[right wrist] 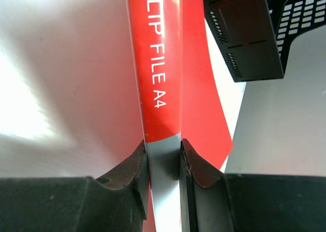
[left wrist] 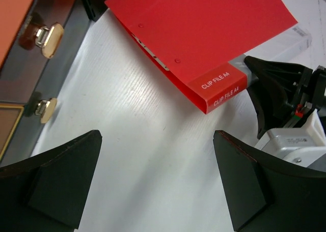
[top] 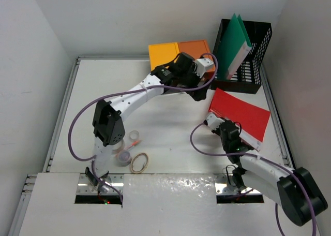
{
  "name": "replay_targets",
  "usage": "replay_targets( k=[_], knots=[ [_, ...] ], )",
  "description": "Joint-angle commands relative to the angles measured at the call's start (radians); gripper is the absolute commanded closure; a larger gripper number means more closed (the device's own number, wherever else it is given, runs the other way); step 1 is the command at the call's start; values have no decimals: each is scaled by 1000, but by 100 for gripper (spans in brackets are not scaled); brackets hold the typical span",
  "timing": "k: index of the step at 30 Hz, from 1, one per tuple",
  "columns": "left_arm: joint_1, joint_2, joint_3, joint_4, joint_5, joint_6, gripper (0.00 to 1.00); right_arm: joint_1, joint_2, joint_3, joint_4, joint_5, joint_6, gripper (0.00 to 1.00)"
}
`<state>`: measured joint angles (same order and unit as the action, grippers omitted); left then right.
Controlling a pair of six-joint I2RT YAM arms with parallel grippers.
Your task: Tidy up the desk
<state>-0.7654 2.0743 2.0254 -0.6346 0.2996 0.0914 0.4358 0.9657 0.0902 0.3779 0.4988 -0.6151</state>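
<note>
The white desk [top: 165, 123] holds a red clip file [top: 242, 117] at the right, lifted at its near spine. My right gripper [top: 224, 124] is shut on the file's grey spine end; in the right wrist view the gripper [right wrist: 163, 146] has both pads pressed on the spine of the file [right wrist: 155, 64]. My left gripper [top: 199, 89] is open and empty, high over the desk beside an orange drawer box [top: 178, 54]. In the left wrist view the gripper [left wrist: 158, 136] faces the red file [left wrist: 204, 33] with bare desk [left wrist: 127, 115] between the fingers.
A black mesh file basket [top: 258, 31] with green folders [top: 235, 44] stands at the far right, also in the right wrist view [right wrist: 249, 33]. Two tape rolls [top: 124, 157], a tan ring [top: 139, 162] and a small orange item [top: 135, 142] lie near the left base. Drawer knobs [left wrist: 48, 38] are close left.
</note>
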Motion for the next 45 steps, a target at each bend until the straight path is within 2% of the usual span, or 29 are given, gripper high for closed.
replay_targets(
  k=[1,7,16,22,33,38,45],
  knots=[
    [14,-108,9,-17,-11,34,9,7,-73,91,-109,-49,143,100],
    [38,-178,-22,-79,-33,79,10,12,-104,218,-342,-55,287,100],
    [161,-364,-206,-82,-7,126,9,11,-258,316,-450,-101,414,100],
    [199,-453,-283,-77,-39,139,9,11,-286,443,-560,-108,465,100],
    [235,-531,-353,-66,-53,139,9,11,-387,545,-628,-88,526,100],
    [245,-537,-370,-47,-56,136,9,11,-377,608,-649,-28,546,100],
    [256,-520,-350,-48,-56,137,9,12,-372,668,-657,-22,545,100]
  ],
)
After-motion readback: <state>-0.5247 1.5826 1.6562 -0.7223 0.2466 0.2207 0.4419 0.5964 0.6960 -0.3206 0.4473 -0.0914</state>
